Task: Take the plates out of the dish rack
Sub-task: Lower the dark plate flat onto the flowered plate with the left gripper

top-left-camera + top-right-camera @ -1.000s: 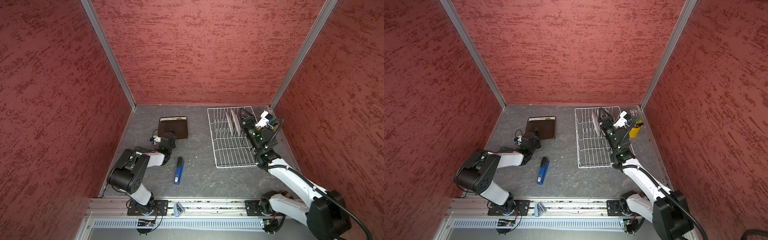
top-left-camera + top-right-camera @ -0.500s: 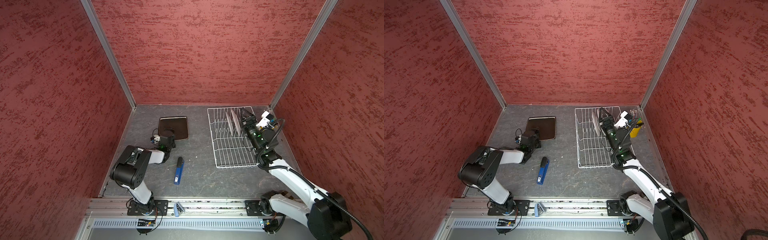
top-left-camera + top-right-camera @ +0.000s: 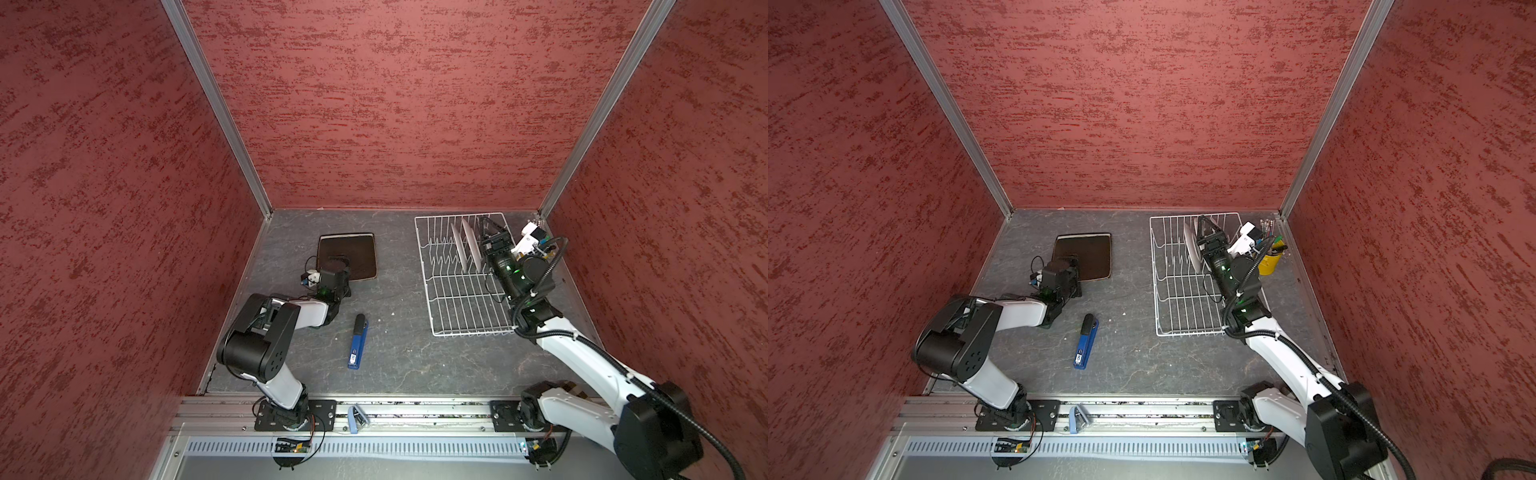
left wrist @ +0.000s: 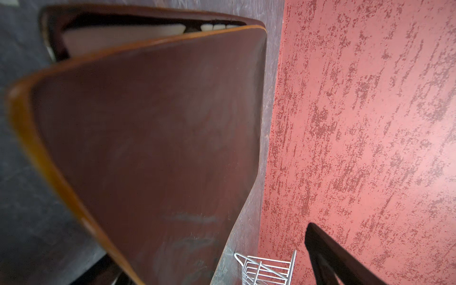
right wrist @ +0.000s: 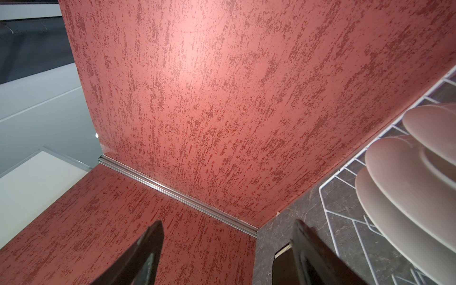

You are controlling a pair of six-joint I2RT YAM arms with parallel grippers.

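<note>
Two square brown plates [image 3: 347,253] [image 3: 1084,255] lie stacked on the floor, left of the dish rack [image 3: 469,332] [image 3: 1187,332]. In the left wrist view the upper plate [image 4: 160,135] sits tilted over the lower one [image 4: 138,17], with cream showing between them. My left gripper [image 3: 338,266] [image 3: 1069,266] is at their near edge, open; one finger [image 4: 325,254] stands well off the plate and the other is hidden under it. Round white plates [image 3: 471,249] [image 5: 407,177] stand upright at the rack's far end. My right gripper [image 3: 490,226] [image 5: 228,222] hangs open beside them, holding nothing.
A blue stapler [image 3: 358,340] [image 3: 1086,340] lies on the floor between the arms. A yellow cup of pens [image 3: 1271,259] stands right of the rack, near the right wall. A dark flat thing [image 5: 283,266] shows partly behind a right finger. Red walls enclose three sides.
My left gripper's jaws have spread wider at the square plates' near edge, and the left arm's elbow has lifted. The right arm has barely moved.
</note>
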